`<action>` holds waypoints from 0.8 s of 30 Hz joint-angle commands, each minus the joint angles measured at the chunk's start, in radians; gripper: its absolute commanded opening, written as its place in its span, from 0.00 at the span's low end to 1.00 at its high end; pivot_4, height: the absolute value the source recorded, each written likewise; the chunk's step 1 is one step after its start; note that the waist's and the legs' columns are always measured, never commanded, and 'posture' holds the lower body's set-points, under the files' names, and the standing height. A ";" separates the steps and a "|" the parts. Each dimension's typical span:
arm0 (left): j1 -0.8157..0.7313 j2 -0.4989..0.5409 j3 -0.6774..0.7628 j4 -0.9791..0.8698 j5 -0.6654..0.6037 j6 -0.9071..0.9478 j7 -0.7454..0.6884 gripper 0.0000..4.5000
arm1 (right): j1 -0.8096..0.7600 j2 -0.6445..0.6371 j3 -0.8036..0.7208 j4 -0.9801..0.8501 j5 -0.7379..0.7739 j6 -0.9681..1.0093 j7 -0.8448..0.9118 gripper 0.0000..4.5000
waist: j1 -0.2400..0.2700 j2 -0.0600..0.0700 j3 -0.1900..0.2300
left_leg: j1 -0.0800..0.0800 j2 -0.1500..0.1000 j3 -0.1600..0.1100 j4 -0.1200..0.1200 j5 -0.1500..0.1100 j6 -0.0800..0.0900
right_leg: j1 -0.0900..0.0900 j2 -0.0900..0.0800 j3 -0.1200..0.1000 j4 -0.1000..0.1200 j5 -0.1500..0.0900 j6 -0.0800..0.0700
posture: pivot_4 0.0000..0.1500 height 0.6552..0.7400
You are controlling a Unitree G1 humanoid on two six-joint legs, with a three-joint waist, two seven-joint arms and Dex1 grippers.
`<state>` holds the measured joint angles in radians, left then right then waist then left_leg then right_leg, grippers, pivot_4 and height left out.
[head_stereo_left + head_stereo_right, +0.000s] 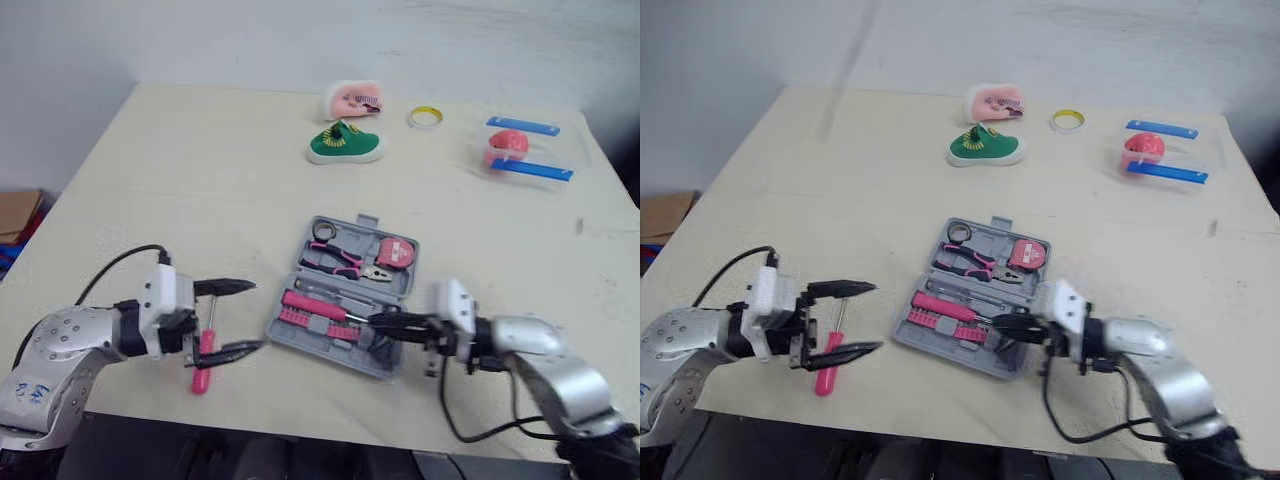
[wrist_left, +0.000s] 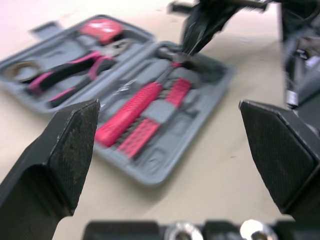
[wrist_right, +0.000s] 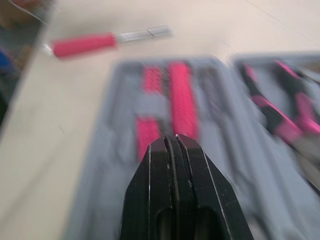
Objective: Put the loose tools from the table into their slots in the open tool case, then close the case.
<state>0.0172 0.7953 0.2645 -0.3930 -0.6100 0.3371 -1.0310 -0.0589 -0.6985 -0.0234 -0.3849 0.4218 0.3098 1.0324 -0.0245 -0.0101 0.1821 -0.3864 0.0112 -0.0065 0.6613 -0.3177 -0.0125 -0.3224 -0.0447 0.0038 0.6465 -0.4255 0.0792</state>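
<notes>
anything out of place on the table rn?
Yes: a pink-handled screwdriver lies loose on the table beside the open tool case, under the open left gripper, not in a slot. Nothing else looks odd.

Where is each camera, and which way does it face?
Eye views: on the head, facing forward and down at the table; left gripper and right gripper show.
Left wrist view: looks between its open fingers at the tool case.
Right wrist view: looks over its shut fingers at the tool case and screwdriver.
Shared: the tool case.

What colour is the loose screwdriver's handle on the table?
Pinkish red screwdriver handle; right eye view shows it best.
</notes>
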 commanded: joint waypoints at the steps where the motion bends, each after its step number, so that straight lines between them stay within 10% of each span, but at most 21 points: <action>1: 0.020 -0.020 0.090 0.096 0.054 -0.089 0.039 1.00 | 0.072 -0.007 -0.210 0.022 0.080 -0.071 -0.002 0.02 | 0.000 0.000 0.000 | 0.000 0.000 0.000 0.000 0.000 0.000 | 0.000 0.000 0.000 0.000 0.000 0.000 | 1.00 1.00; 10: 0.070 -0.014 0.349 0.523 0.121 -0.284 0.086 1.00 | 0.252 -0.061 -0.495 0.292 -0.059 -0.341 -0.037 0.99 | -0.004 0.000 0.000 | 0.001 0.000 0.002 0.000 0.000 0.000 | -0.001 0.000 0.001 0.000 0.000 0.000 | 1.00 1.00; 24: 0.190 -0.033 0.448 0.573 0.125 -0.356 0.134 1.00 | 0.309 -0.037 -0.581 0.541 -0.016 -0.627 0.013 0.99 | -0.017 0.000 0.000 | 0.005 0.001 0.004 -0.001 -0.001 0.001 | 0.001 -0.001 0.003 0.001 0.000 0.000 | 1.00 1.00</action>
<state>0.1940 0.7628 0.6708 0.2252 -0.4670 -0.0134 -0.9065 0.2573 -0.7296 -0.5919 0.1619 0.3788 -0.3058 1.0465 -0.0410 -0.0103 0.1819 -0.3792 0.0117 -0.0020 0.6604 -0.3186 -0.0110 -0.3202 -0.0457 0.0076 0.6480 -0.4255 0.0792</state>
